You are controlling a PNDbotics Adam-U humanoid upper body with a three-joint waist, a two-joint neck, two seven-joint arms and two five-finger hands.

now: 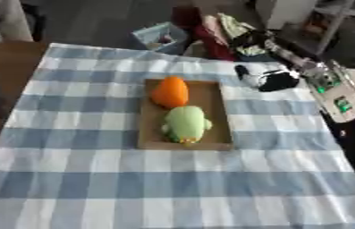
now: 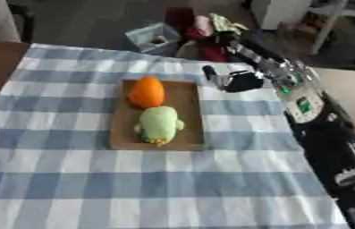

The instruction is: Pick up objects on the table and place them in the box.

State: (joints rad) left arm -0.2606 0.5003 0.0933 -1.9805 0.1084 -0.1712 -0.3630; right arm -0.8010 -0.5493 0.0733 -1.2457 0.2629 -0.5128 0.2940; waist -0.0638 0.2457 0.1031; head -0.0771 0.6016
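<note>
orange plush toy (image 1: 170, 91) and green plush toy (image 1: 186, 124) both sit in the shallow brown cardboard box (image 1: 219, 112) mid-frame, right robot hand (image 2: 239, 82) hovers just right of it, fingers unclear, so placing looks done; next: pull clear.

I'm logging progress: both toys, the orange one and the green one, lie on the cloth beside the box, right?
No. The orange toy and green toy lie inside the box, not beside it; the left eye view shows this.
</note>
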